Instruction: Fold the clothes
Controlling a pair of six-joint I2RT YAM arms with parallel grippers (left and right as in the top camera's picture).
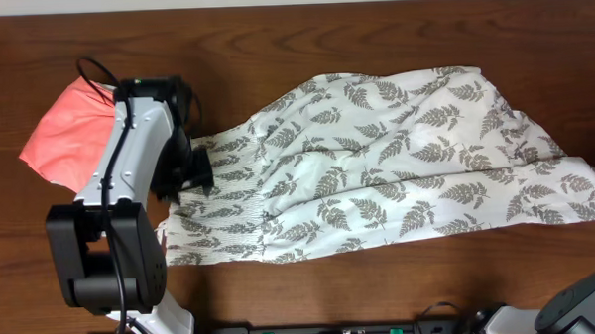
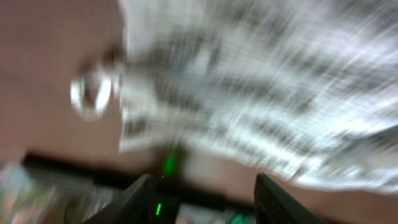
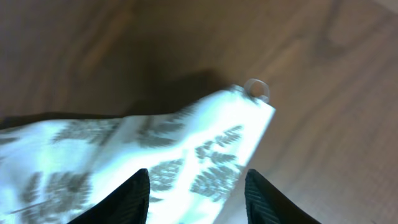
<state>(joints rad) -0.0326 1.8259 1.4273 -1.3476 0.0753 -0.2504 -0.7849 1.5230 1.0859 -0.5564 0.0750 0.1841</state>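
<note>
Dark wood-grain worktop [image 1: 274, 49], smooth, with a pale strip past its far edge. The dress [image 1: 396, 154] lies spread across the middle and right: thin white fabric, fern print, pretty wrinkled. The left arm [image 1: 129, 163] hides part of a pink garment [image 1: 58, 136] beside it. The left end effector [image 2: 204, 183] is over the dress's left end, jaws apart and empty. The right end effector [image 3: 198, 180] is the same, at a corner with a small clear ring [image 3: 258, 90].

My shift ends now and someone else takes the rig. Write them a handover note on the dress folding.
Left gripper: jaws open, empty, above the smocked top end of the dress.
Right gripper: jaws open, empty, at a corner of the dress.
Dress: stretched lengthwise, creased, on the table; coral-pink garment beyond its top end.
Done: no compact fold visible.
Left: fold the dress up.
</note>
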